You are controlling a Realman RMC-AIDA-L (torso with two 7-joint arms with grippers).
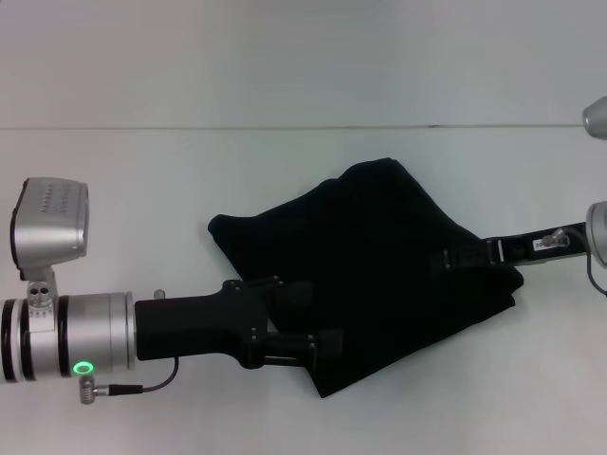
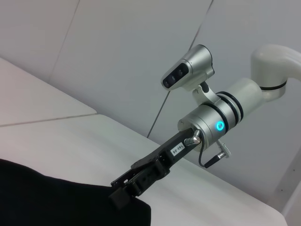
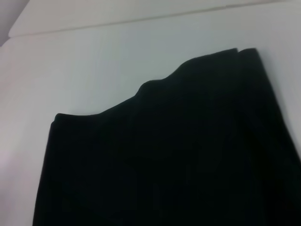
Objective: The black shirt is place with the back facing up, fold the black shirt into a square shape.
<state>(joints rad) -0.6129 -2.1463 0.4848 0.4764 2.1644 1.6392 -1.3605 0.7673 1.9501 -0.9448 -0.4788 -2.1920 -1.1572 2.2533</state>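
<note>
The black shirt (image 1: 379, 275) lies bunched and partly folded in the middle of the white table; it also fills the right wrist view (image 3: 164, 155). My left gripper (image 1: 318, 322) reaches in from the left and hovers over the shirt's near left edge. My right gripper (image 2: 123, 193) comes in from the right, and the left wrist view shows it open at the shirt's right edge (image 2: 70, 202). In the head view, its tips (image 1: 474, 254) sink into the fabric.
The white table (image 1: 285, 171) runs around the shirt, with a seam line (image 1: 285, 127) across the back. The left arm's silver wrist and camera (image 1: 57, 284) sit at the near left, and the right arm (image 1: 597, 227) stands at the far right edge.
</note>
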